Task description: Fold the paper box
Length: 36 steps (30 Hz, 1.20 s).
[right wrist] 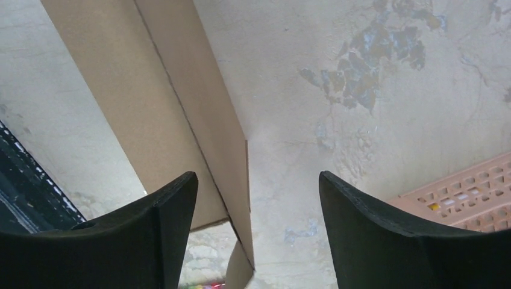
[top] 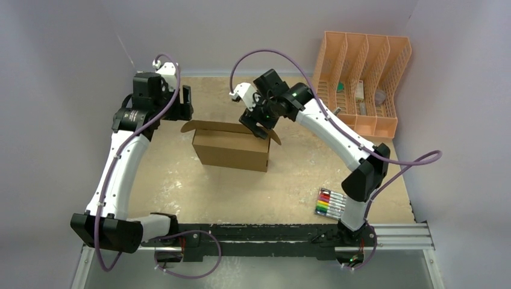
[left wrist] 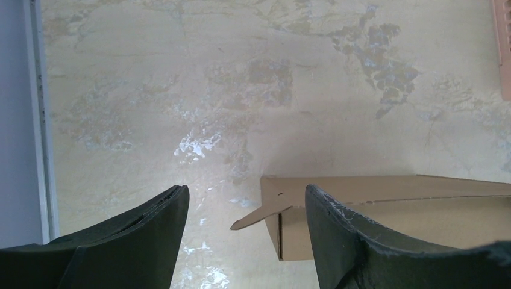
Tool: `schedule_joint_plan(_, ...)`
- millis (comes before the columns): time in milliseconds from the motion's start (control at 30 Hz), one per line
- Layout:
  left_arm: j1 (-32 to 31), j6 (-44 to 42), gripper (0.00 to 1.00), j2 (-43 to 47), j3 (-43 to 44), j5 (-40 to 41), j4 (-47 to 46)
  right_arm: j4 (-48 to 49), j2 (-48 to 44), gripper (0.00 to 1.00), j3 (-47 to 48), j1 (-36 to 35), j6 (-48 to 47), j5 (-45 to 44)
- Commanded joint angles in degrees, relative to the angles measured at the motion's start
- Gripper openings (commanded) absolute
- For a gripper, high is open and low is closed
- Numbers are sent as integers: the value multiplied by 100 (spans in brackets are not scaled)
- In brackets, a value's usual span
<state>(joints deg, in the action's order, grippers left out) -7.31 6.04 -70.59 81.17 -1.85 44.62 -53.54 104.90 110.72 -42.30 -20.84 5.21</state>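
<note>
Paper box [top: 232, 150] on table [top: 181, 180], left claw [top: 185, 108] behind-left, right claw [top: 261, 128] over its right end, organizer [top: 385, 126] far right.

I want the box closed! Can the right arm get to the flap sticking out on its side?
Probably yes. The right gripper hangs open right by that flap of the box, and nothing seems to sit between them.

- 1 paper box [top: 232, 150], brown cardboard
- 1 peach slotted organizer [top: 376, 125], 4 slots; small items inside, count unclear
- 1 pack of markers [top: 330, 203], pen count unclear
- 2 robot arms: left arm [top: 120, 162], right arm [top: 337, 129]
- 2 sets of jaws, one per arm
- 1 counter [top: 181, 186]
</note>
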Motion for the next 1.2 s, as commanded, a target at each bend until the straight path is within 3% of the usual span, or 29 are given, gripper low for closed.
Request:
schedule_joint_plan(0, -42, -384, 71, -131, 289, -409, 71, -168, -655, 78, -23, 3, 673, -322)
schedule_joint_plan(200, -42, -419, 71, -261, 351, -536, 226, -280, -1125, 78, -518, 9, 1283, -725)
schedule_joint_plan(500, -95, -495, 70, -312, 450, -212, 554, -42, -1398, 62, -1276, 3, 1703, -675)
schedule_joint_plan(600, -150, -705, 70, -276, 410, -56, 645, 120, -1408, 50, -1404, 8, 1775, -533)
schedule_joint_plan(767, -423, -1206, 70, -91, 299, 437, 785, 143, -1320, 15, -1338, 3, 1599, -700)
schedule_joint_plan(867, -545, -1342, 70, -62, 329, 599, 889, 114, -1237, 1, -1287, 5, 1396, -915)
schedule_joint_plan(1167, -605, -1705, 67, -63, 241, 217, 867, 191, -1143, 0, -1247, 4, 1118, -787)
